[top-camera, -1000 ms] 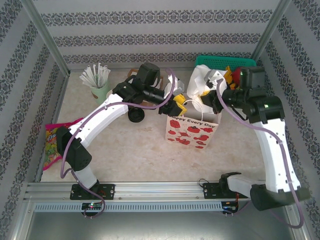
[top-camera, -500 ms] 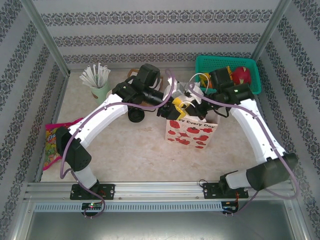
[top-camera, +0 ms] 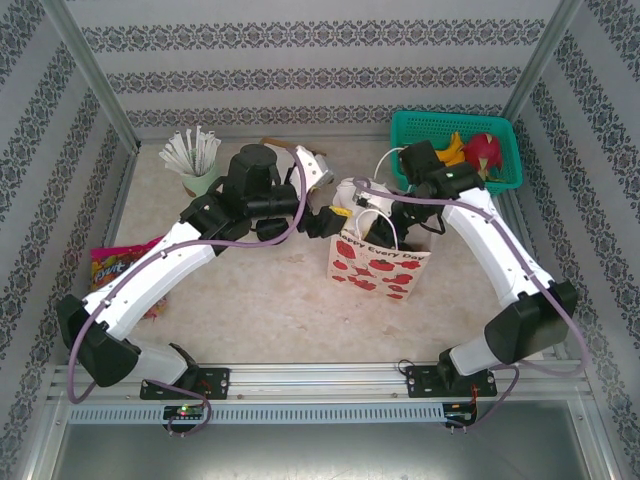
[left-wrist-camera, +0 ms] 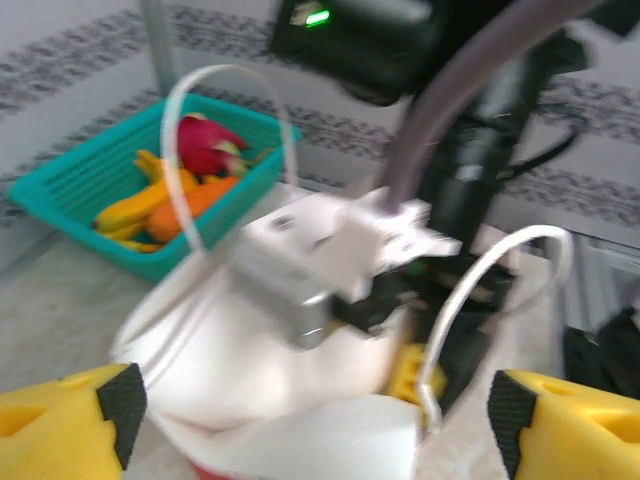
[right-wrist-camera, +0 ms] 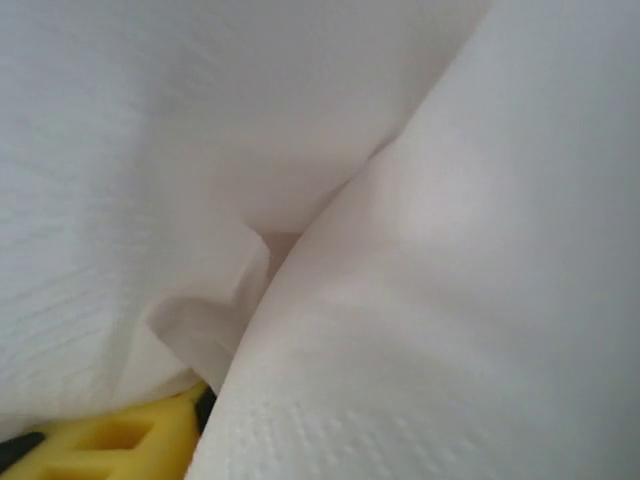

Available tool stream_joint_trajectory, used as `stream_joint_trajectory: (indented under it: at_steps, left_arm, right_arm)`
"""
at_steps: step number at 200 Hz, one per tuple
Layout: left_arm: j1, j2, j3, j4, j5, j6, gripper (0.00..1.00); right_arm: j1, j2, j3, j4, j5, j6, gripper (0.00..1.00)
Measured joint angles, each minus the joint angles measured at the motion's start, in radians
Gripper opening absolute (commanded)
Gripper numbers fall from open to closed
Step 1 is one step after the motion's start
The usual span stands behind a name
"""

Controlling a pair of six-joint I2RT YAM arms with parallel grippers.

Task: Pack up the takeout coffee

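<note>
One takeout coffee shows as a black round lid (top-camera: 266, 230) on the table, partly under my left wrist. A white paper bag (top-camera: 378, 268) with red prints stands at the middle. My left gripper (top-camera: 326, 220) hovers just left of the bag's rim, open wide, its yellow fingertips (left-wrist-camera: 70, 420) far apart with nothing gripped. My right gripper (top-camera: 396, 214) reaches down into the bag's mouth among crumpled white paper (right-wrist-camera: 400, 250). That paper covers the right wrist view except for one yellow finger (right-wrist-camera: 100, 445), so its jaws are hidden.
A teal basket (top-camera: 420, 125) of fruit sits at the back right, close behind the right arm. A pale green cup of wrapped straws (top-camera: 198, 182) stands at the back left. A candy packet (top-camera: 105, 265) lies by the left wall. The bag's white handles (left-wrist-camera: 230, 75) arch upward.
The right arm swung left and down from the basket side into the bag with the white paper. The left arm drew back left from the bag's rim and its jaws opened wide.
</note>
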Motion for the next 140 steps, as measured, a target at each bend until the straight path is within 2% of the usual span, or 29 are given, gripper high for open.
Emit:
stream_joint_trajectory:
  at_steps: [35,47,58,65,83,102,140]
  left_arm:
    - [0.01,0.023,0.007,0.005,-0.197,-0.107,0.98]
    - [0.018,0.051,0.04,-0.018,-0.233,-0.144,0.96]
    - [0.022,0.085,0.084,-0.05,-0.255,-0.179,0.93]
    - [0.027,0.106,0.109,-0.072,-0.257,-0.196,0.89]
    - [0.027,0.144,0.153,-0.127,-0.249,-0.232,0.8]
    - [0.027,0.175,0.187,-0.193,-0.231,-0.258,0.75]
    - [0.026,0.242,0.246,-0.288,-0.139,-0.275,0.76]
  right_arm:
    - [-0.037,-0.117,0.0,0.076,-0.028,0.028,0.73]
    - [-0.047,-0.161,-0.003,0.107,-0.028,0.045,0.76]
    - [-0.053,-0.195,-0.013,0.139,-0.026,0.058,0.74]
    - [-0.053,-0.214,-0.023,0.16,-0.022,0.073,0.72]
    - [-0.053,-0.231,-0.041,0.194,0.002,0.117,0.59]
    - [-0.053,-0.22,-0.052,0.232,0.038,0.163,0.61]
    - [-0.053,-0.258,-0.149,0.306,0.053,0.231,0.63]
